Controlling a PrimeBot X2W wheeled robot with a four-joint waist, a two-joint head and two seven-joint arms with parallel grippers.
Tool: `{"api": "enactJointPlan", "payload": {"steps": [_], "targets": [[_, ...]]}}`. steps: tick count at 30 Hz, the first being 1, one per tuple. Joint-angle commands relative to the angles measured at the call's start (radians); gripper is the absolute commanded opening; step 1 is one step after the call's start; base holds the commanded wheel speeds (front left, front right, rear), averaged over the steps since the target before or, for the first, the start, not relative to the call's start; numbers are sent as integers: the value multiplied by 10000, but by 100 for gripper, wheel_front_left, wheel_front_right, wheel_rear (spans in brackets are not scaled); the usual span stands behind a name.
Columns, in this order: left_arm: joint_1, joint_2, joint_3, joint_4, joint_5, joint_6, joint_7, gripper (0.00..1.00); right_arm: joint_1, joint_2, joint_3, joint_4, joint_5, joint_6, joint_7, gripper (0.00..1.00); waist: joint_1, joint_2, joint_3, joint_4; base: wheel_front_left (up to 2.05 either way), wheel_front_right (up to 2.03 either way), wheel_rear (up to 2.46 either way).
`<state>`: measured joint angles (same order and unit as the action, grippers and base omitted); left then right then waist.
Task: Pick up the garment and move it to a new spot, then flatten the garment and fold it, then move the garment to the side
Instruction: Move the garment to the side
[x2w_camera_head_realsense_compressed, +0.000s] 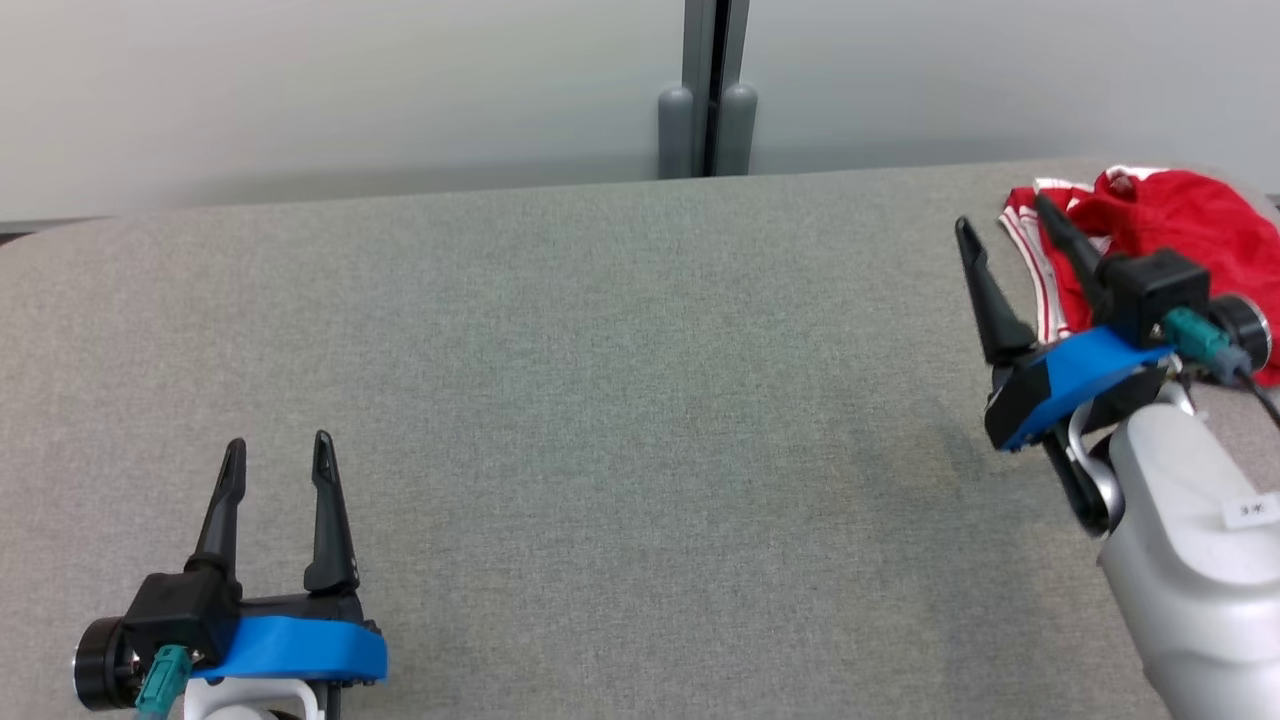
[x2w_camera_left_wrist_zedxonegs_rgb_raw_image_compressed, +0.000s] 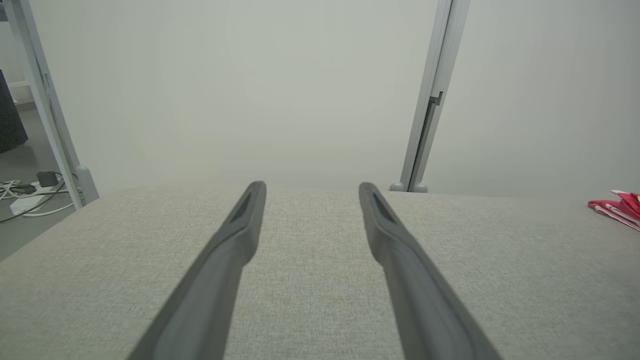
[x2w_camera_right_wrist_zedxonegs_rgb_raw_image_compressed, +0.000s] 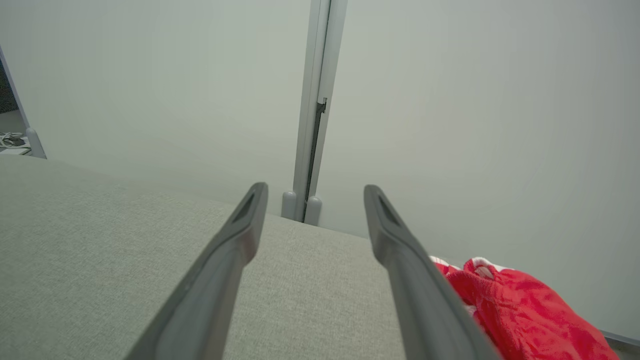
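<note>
Garment (x2w_camera_head_realsense_compressed: 1190, 220) lies bunched, seemingly untouched, beside the spread right hand (x2w_camera_head_realsense_compressed: 1001, 211); left hand (x2w_camera_head_realsense_compressed: 279, 441) likewise spread.

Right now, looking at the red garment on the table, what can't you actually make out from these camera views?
Head view: the garment runs past the right edge, and the right gripper and its wrist cover its lower part, so its type is unclear.
Left wrist view: the right edge cuts it to a sliver.
Right wrist view: one finger hides its near edge; contact cannot be told.
</note>
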<state>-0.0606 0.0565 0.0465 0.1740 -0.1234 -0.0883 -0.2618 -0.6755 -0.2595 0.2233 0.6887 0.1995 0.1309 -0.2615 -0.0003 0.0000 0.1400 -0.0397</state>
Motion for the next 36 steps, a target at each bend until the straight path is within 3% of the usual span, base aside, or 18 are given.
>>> {"api": "enactJointPlan", "payload": {"steps": [1, 21, 36], "targets": [[140, -7, -3, 56, -70, 67, -41, 100, 615, 193, -129, -358, 32, 1, -44, 100, 3, 0, -234, -51, 0, 0, 0], [566, -32, 20, 239, -16, 21, -40, 100, 4725, 1805, -2304, -3556, -450, 1, -46, 100, 3, 0, -835, -17, 0, 0, 0], [602, -41, -161, 300, -15, 38, -40, 100, 5997, 2091, -2601, -5062, -719, 1, 480, 100, 3, 0, -1087, 189, 0, 0, 0]]}}
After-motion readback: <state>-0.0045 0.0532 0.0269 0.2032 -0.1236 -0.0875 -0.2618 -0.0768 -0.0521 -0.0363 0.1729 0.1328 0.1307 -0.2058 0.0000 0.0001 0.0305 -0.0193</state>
